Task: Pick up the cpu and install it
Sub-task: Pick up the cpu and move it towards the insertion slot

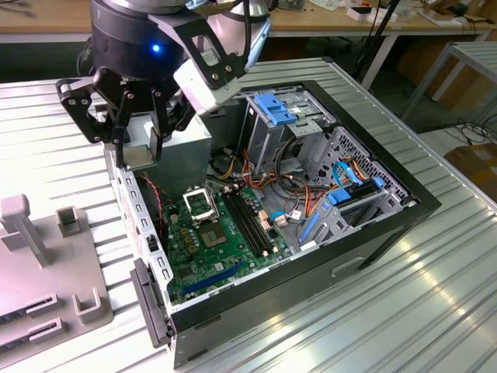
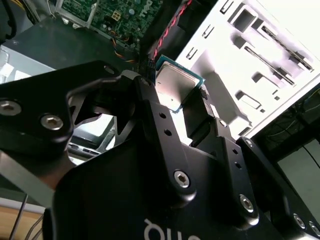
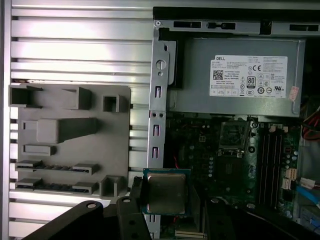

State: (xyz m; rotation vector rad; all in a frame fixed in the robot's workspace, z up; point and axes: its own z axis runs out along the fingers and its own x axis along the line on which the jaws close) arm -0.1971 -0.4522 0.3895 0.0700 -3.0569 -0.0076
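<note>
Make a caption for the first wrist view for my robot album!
The gripper holds the cpu over the edge of the open computer case.

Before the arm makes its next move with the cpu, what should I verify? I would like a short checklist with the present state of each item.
1. The cpu is clamped between the jaws: ok.
2. The cpu is above the socket: not ok, it hangs near the case wall.
3. The socket has no chip in it: ok.
4. The socket is fully opened to take the cpu: cannot tell.
5. Nothing lies across the socket: ok.
</note>
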